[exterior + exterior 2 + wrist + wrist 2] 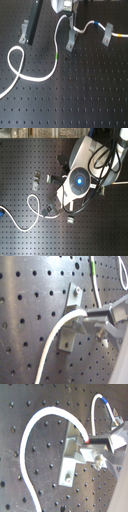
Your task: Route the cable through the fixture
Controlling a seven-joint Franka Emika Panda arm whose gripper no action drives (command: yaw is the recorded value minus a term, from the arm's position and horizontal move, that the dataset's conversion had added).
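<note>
Lay across a black perforated surface [90, 95]: the cable [30, 79], white, curled in a loop at the first exterior view's left, then up past a green band [58, 55] toward the far middle. Arched over near the tool [71, 21], dropped to the middle clip [71, 41], ran on with a blue band [95, 23] to the right clip [106, 36], a yellow-orange band [121, 36] beyond. Stood apart at the first exterior view's left, touching no cable: a third clip [24, 32].

Seen in both wrist views: tool [102, 318] pressed together on the cable [60, 331], pinching it just beside the clip [69, 338], the cable touching the clip's top edge. Bent in a wide arc away from the fingers [102, 441] in the second wrist view, cable [35, 424] white against the holes.

Hidden largely in the second exterior view by the arm [82, 175]; only a cable loop [30, 213] visible at the second exterior view's left.
</note>
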